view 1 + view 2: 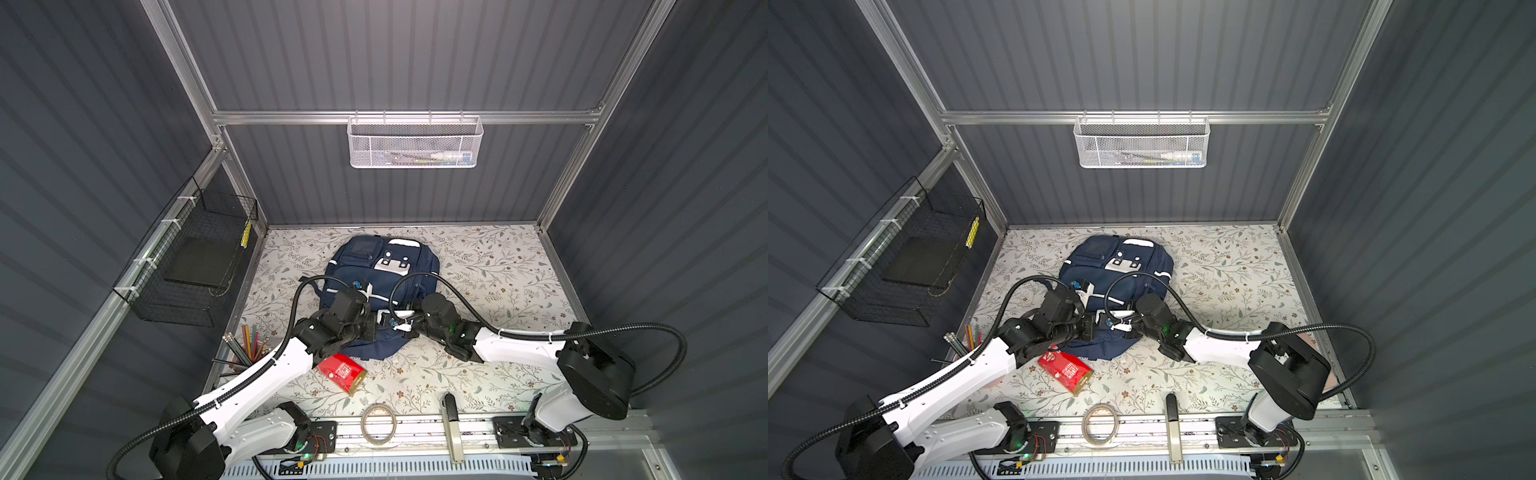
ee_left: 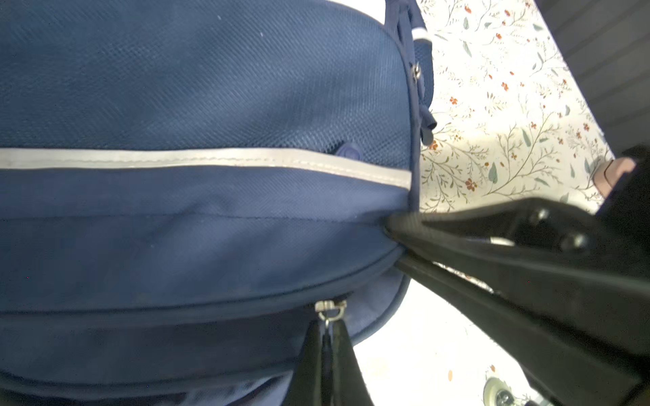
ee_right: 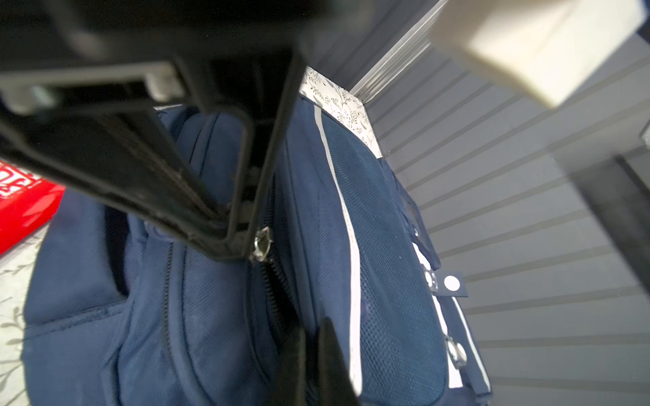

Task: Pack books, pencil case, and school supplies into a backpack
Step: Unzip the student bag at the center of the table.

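Backpack (image 1: 384, 282) lies mid-tabletop (image 1: 498, 270); left gripper (image 2: 327, 332) pinches its zip pull (image 2: 330, 309), right gripper (image 2: 395, 230) clamps its fabric edge; bare tabletop rightward.

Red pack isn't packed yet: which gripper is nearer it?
Left. The left gripper grips the backpack zipper, nearest the red pack; the right gripper pinches fabric just beyond it.

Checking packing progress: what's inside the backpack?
No contents show: the backpack is covered by its navy fabric, though the zip teeth look partly parted. The left gripper pinches the zipper pull; the red pack lies outside.
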`<state>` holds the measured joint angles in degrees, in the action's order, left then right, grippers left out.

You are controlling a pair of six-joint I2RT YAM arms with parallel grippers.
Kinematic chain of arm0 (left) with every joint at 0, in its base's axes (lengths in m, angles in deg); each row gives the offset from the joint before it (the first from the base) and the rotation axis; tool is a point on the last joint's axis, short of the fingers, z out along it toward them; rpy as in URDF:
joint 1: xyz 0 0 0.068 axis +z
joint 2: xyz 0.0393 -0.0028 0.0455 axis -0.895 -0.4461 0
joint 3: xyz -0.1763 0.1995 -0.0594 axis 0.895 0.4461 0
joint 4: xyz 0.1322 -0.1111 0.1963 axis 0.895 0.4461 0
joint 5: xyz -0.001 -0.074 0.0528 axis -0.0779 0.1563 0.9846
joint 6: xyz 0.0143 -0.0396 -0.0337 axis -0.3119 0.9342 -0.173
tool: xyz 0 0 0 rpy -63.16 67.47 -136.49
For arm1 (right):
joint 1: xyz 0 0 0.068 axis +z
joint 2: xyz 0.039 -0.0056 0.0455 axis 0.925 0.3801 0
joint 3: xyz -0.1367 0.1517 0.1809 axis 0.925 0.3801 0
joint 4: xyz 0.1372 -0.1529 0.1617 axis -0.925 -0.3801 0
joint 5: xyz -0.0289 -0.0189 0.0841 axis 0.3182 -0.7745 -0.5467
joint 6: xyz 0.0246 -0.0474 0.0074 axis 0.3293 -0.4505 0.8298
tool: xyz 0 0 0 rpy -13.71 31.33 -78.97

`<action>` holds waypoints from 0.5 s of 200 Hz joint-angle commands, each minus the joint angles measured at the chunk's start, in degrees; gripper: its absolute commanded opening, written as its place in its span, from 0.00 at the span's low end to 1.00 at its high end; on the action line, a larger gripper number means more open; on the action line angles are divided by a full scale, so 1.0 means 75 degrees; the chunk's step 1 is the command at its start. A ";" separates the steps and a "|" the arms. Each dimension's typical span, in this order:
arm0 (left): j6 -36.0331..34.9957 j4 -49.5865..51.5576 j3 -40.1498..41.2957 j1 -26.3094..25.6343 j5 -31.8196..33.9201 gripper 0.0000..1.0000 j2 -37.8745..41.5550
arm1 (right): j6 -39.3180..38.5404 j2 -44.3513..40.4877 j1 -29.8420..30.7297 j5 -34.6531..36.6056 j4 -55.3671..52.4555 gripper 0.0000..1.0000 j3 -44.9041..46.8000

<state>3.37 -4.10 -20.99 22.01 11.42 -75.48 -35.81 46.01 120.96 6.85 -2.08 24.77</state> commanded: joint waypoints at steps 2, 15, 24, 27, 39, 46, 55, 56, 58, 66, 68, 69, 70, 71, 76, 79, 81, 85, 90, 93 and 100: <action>-0.0015 -0.0031 -0.0288 -0.0079 -0.0032 0.00 0.0341 | -0.0346 -0.0041 -0.0018 0.0315 -0.0493 0.00 0.0241; -0.0010 0.0204 -0.0317 0.0043 0.0216 0.00 0.0381 | -0.0321 -0.0268 -0.0174 0.0225 -0.0749 0.00 0.0333; 0.0010 0.0331 -0.0315 0.0203 0.0355 0.00 0.0419 | -0.0249 -0.0480 -0.0318 0.0118 -0.0946 0.00 0.0420; 0.0039 0.0404 -0.0311 0.0290 0.0417 0.00 0.0438 | -0.0220 -0.0555 -0.0365 0.0074 -0.0974 0.00 0.0461; 0.0112 0.0566 -0.0298 0.0743 0.0459 0.00 0.0497 | -0.0132 -0.0898 -0.0550 -0.0142 -0.1185 0.00 0.0617; 0.0103 0.0590 -0.0261 0.1098 0.0317 0.00 0.0492 | -0.0103 -0.1065 -0.0646 -0.0184 -0.1352 0.00 0.0671; 0.0048 0.0571 -0.0225 0.1456 0.0152 0.00 0.0458 | -0.0143 -0.1256 -0.0740 -0.0236 -0.1566 0.00 0.0742; 0.0034 0.0568 -0.0226 0.1485 0.0141 0.00 0.0451 | -0.0147 -0.1271 -0.0753 -0.0233 -0.1592 0.00 0.0754; 0.0008 0.0566 -0.0215 0.1541 0.0133 0.00 0.0440 | -0.0159 -0.1315 -0.0775 -0.0246 -0.1633 0.00 0.0770; -0.0131 0.0541 -0.0226 0.1687 0.0146 0.00 0.0321 | -0.0137 -0.1469 -0.0860 -0.0326 -0.1793 0.00 0.0806; -0.0159 0.0533 -0.0236 0.1712 0.0160 0.00 0.0278 | -0.0127 -0.1502 -0.0914 -0.0357 -0.1835 0.00 0.0818; -0.0175 0.0538 -0.0237 0.1718 0.0174 0.00 0.0261 | -0.0110 -0.1517 -0.0914 -0.0370 -0.1850 0.00 0.0816; -0.0184 0.0540 -0.0250 0.1733 0.0187 0.00 0.0247 | -0.0107 -0.1536 -0.0923 -0.0371 -0.1863 0.00 0.0821; -0.0199 0.0541 -0.0262 0.1740 0.0200 0.00 0.0228 | -0.0105 -0.1558 -0.0938 -0.0388 -0.1894 0.00 0.0823; -0.0258 0.0526 -0.0284 0.1778 0.0252 0.00 0.0152 | -0.0105 -0.1632 -0.1030 -0.0417 -0.2018 0.00 0.0825; -0.0297 0.0515 -0.0303 0.1801 0.0287 0.00 0.0107 | -0.0108 -0.1674 -0.1070 -0.0409 -0.2069 0.00 0.0831; -0.0321 0.0500 -0.0299 0.1820 0.0307 0.00 0.0072 | -0.0120 -0.1694 -0.1103 -0.0387 -0.2089 0.00 0.0836; -0.0340 0.0482 -0.0320 0.1856 0.0337 0.00 0.0014 | -0.0135 -0.1731 -0.1171 -0.0318 -0.2110 0.00 0.0857; -0.0338 0.0465 -0.0330 0.1913 0.0340 0.00 -0.0039 | -0.0182 -0.1797 -0.1262 -0.0263 -0.2111 0.00 0.0889; -0.0337 0.0445 -0.0347 0.1940 0.0319 0.00 -0.0074 | -0.0210 -0.1832 -0.1313 -0.0235 -0.2105 0.00 0.0929; -0.0334 0.0353 -0.0355 0.1991 0.0214 0.00 -0.0121 | -0.0211 -0.1925 -0.1486 -0.0171 -0.2049 0.00 0.0986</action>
<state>2.46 -0.65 -21.34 34.49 10.39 -74.82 -37.25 33.97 113.55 2.56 -12.03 30.02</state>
